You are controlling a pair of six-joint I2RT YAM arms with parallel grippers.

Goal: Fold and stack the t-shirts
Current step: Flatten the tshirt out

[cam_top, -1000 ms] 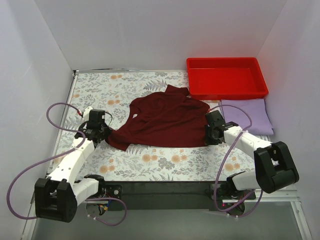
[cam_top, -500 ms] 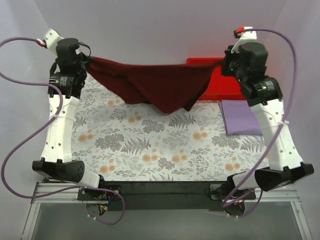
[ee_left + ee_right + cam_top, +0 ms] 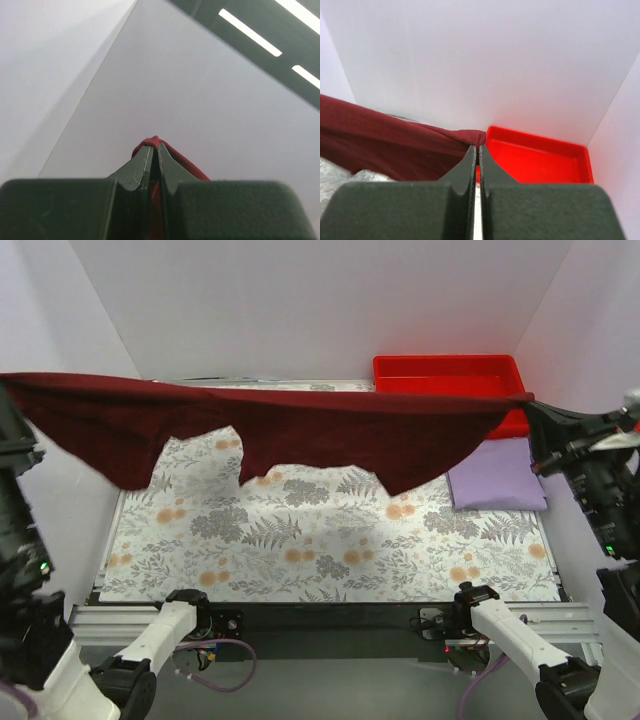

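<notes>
The dark maroon t-shirt hangs stretched high above the table, spanning nearly the full width of the top view. My left gripper is shut on its left end, raised at the far left. My right gripper is shut on its right end, raised at the far right. The lavender t-shirt lies folded flat on the table at the right, in front of the tray.
A bright red plastic tray stands at the back right corner, also in the right wrist view. The floral tablecloth covers the table. White walls close in the left, back and right sides.
Both arms have lifted the maroon shirt from the table, risen higher and spread further apart, pulling it out taut. The lavender shirt has not moved.
</notes>
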